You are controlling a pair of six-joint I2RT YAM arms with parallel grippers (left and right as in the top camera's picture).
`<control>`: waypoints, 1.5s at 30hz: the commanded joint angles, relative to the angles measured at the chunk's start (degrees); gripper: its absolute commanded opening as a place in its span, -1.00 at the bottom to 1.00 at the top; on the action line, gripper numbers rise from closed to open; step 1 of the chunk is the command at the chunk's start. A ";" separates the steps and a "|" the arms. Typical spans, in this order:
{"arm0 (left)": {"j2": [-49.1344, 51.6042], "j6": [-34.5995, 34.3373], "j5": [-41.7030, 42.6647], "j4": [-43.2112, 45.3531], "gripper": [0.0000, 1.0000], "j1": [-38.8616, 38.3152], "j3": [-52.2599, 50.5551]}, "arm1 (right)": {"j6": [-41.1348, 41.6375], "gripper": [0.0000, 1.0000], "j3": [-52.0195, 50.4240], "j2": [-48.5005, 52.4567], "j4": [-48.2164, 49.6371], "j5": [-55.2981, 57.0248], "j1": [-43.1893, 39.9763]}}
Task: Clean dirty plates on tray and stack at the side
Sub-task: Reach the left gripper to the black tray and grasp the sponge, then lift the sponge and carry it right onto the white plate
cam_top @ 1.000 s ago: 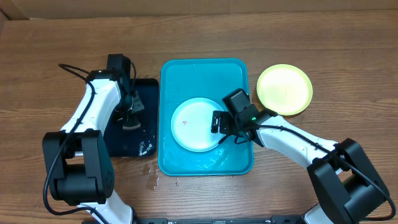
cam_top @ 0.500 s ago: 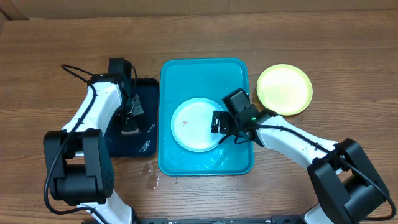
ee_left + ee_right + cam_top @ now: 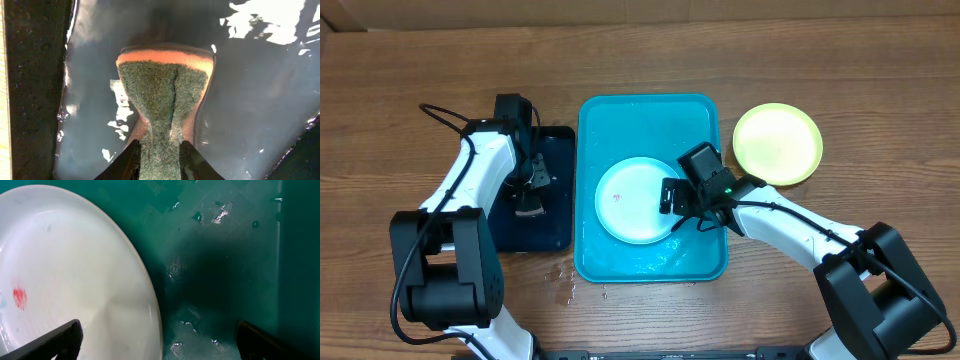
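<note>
A light blue plate (image 3: 632, 200) with a small red speck (image 3: 19, 296) lies on the wet turquoise tray (image 3: 650, 125). My right gripper (image 3: 678, 197) is open and low over the plate's right rim (image 3: 150, 295). One fingertip is above the plate, the other above the tray floor (image 3: 225, 255), midway (image 3: 157, 345). A pale yellow-green plate (image 3: 778, 143) lies on the table to the right of the tray; whether another plate lies under it I cannot tell. My left gripper (image 3: 530, 195) is part open on a green-and-orange sponge (image 3: 162, 95), fingertips (image 3: 160, 160), and presses it on the black tray.
The narrow black tray (image 3: 555, 225) lies left of the turquoise tray and holds shallow water (image 3: 260, 100). Water drops lie on the wood (image 3: 565, 280) near the turquoise tray's front left corner.
My left gripper has shifted the sponge slightly toward the front of the black tray. White foam at that tray's near right corner no longer shows. The right arm has not moved.
</note>
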 commanded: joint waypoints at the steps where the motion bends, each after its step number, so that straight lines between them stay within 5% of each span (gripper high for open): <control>1: 0.11 1.07 -0.13 0.76 -0.45 0.33 -1.90 | 0.07 0.99 -0.07 -1.05 0.28 0.55 0.28; 7: 0.11 1.07 0.37 5.11 -0.49 0.28 -6.38 | 0.07 0.99 -0.07 -1.05 0.26 0.55 0.28; 11: 0.11 1.09 0.94 7.67 -0.92 0.33 -8.15 | 0.07 0.98 -0.07 -1.05 0.26 0.55 0.28; 19: -0.15 4.76 1.27 1.29 -0.92 0.35 -0.20 | 0.07 0.99 -0.07 -1.05 0.26 0.48 0.28; 27: -0.11 6.49 2.47 4.92 -0.91 0.28 -1.84 | 0.07 0.98 -0.07 -1.05 0.24 0.33 0.28; 33: -0.09 6.67 2.47 9.44 -0.74 0.31 -6.12 | 0.04 0.98 -0.07 -1.05 0.24 0.35 0.28; 35: -0.09 6.64 2.47 10.12 -0.32 0.31 -6.71 | 0.07 0.99 -0.07 -1.05 0.28 0.37 0.28; 38: -0.11 6.60 2.47 10.51 -0.19 0.31 -6.67 | 0.04 0.99 -0.07 -1.05 0.26 0.37 0.28; 41: -0.11 6.60 2.47 10.19 -0.60 0.31 -6.54 | 0.04 0.99 -0.07 -1.05 0.26 0.39 0.28; 45: -0.11 6.60 2.36 9.33 -0.75 0.33 -6.54 | 0.07 0.99 -0.07 -1.05 0.26 0.37 0.28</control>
